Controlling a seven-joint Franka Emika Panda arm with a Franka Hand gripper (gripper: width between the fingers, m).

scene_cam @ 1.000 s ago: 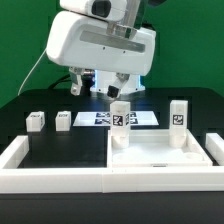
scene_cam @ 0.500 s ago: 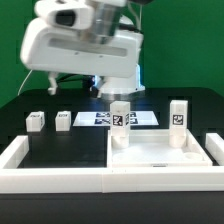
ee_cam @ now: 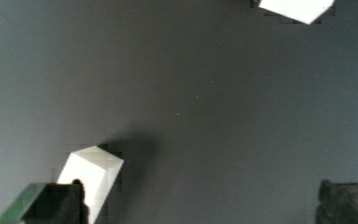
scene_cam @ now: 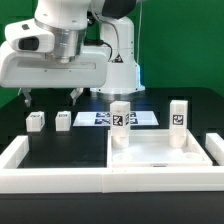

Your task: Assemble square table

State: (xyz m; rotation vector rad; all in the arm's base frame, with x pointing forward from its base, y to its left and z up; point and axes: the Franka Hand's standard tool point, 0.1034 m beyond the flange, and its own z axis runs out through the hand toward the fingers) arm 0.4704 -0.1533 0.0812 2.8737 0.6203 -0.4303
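The main risk is a finger coming down on the loose leg [ee_cam: 91,168]. In the wrist view it lies almost under one fingertip, not centred between the two. A straight descent from here would likely clip it, tipping it or skidding it across the tabletop [ee_cam: 194,90]. Closing on it from this offset could also twist it out of line, giving a crooked hold that would be hard to seat in a corner hole. A second loose leg [ee_cam: 297,9] lies farther off, beyond the opposite finger, and a sideways correction could brush it.

The gripper [scene_cam: 50,97] is spread wide and holds nothing; bare tabletop shows between its fingers. The arm reaches out with the wrist bent over, so the fingers point straight down and hover above the nearer loose leg, clear of the surface.

The square slab [scene_cam: 160,152] sits well away from the gripper, past the second loose leg. Two upright legs [scene_cam: 120,115] stand at its far corners.
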